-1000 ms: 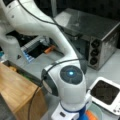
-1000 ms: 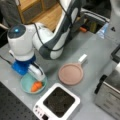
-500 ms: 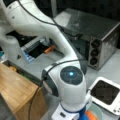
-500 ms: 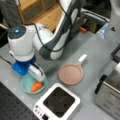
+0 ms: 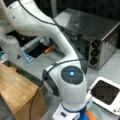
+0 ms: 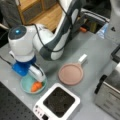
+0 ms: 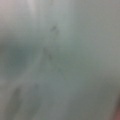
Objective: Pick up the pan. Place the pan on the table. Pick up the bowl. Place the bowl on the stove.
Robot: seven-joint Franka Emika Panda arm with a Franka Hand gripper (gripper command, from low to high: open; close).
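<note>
A: What has changed in the last second?

B: Almost nothing. The gripper (image 6: 37,76) sits low at the bowl (image 6: 27,85), at about eight o'clock in a front view, just as it did a second ago. The arm has not shifted and the bowl has not risen.

A: And the pan?

B: The pan (image 6: 71,74) lies flat on the bench (image 6: 100,52) near the middle of that view, its white stub handle pointing toward one o'clock. It is clear of the stove (image 6: 58,103), which stands at six o'clock with its black top bare. So the pan half of the job looks done.

A: Then the bowl is in hand?

B: I judge the grasp is being made or settled, not finished. The bowl rests on the bench just beside the stove's corner, with the orange carrot-like piece (image 6: 36,86) inside. The white fingers (image 6: 39,74) reach down at its rim, touching or nearly so.

A: Open or closed?

B: I cannot tell; the arm's body covers them. The wrist view shows only pale grey-green blur. In a front view the bowl's edge (image 5: 98,113) peeks out at five o'clock beside the stove (image 5: 106,93).
</note>
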